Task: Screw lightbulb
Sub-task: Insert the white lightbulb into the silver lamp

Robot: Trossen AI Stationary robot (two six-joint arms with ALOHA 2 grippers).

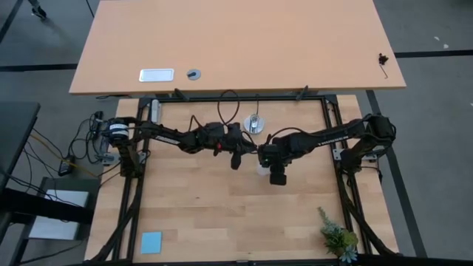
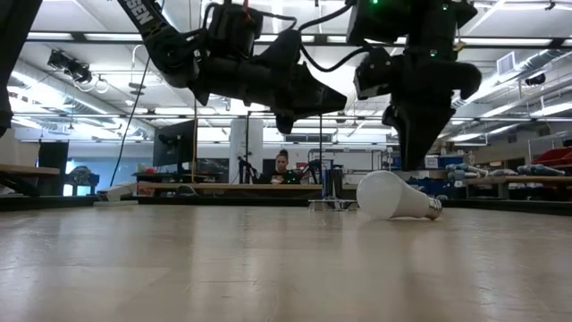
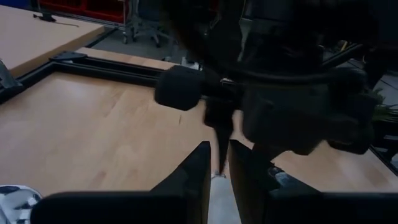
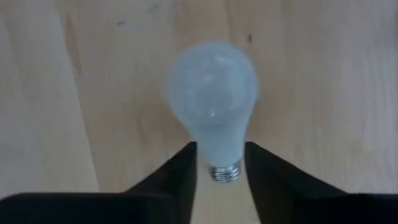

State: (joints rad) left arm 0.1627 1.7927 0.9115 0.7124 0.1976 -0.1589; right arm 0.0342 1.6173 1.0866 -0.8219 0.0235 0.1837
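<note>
Lightbulb (image 4: 212,99) lying on its side mid-bench (image 1: 192,214), right pincer (image 4: 221,163) released, fingers hovering above it, left pincer (image 3: 217,177) hovering nearby, nearly closed, empty

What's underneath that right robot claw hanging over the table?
Directly below the right gripper lies the lightbulb, on its side on the bare wooden table, its metal base beneath the open fingers. From above, the arm hides most of the bulb.
</note>
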